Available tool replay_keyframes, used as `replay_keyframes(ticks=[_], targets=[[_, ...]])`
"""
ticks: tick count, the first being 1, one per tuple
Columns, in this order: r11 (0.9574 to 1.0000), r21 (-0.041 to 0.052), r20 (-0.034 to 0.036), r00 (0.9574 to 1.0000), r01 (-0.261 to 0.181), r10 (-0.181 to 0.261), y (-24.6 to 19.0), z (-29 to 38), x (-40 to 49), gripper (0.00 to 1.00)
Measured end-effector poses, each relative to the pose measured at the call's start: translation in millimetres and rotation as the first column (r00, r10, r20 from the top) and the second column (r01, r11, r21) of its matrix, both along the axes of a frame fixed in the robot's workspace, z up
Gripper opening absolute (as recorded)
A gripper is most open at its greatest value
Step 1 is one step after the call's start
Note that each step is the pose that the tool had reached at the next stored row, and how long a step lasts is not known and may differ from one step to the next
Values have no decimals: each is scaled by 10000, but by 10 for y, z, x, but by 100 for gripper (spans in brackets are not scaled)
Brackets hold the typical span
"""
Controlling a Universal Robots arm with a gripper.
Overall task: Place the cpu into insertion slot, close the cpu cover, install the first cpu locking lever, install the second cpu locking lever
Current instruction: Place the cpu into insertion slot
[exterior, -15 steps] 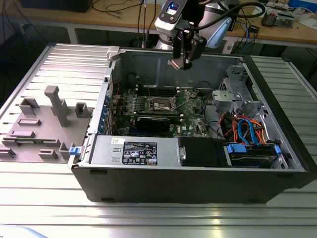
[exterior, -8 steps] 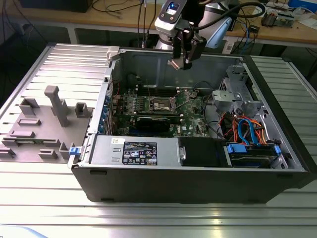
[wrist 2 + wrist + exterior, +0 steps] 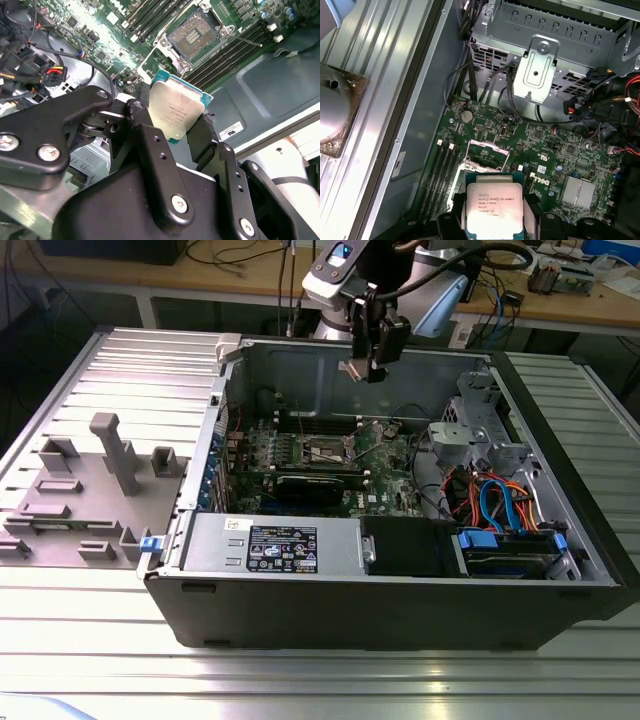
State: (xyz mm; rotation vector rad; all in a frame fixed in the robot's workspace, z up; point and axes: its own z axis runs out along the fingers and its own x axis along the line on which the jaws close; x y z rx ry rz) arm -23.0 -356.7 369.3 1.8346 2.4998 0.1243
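Black gripper (image 3: 172,131) clamps the flat silver-grey square cpu (image 3: 176,107). The second wrist view shows the dark silver-rimmed insertion slot (image 3: 192,36) bare

The cpu (image 3: 176,111), a flat square chip with a dull silver top and a teal rim, was seen clamped at two opposite edges and tilted. It was held high over the green board, in the upper middle of the exterior view. The insertion slot (image 3: 195,34) was seen bare at that view's centre, its dark contact field exposed. The cpu cover (image 3: 488,149), a thin silvery frame, appeared swung up off it.
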Motion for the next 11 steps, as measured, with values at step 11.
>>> replay_keyframes(ticks=[11], targets=[[10000,0,0,10000,38,-38,0,0,0,54]])
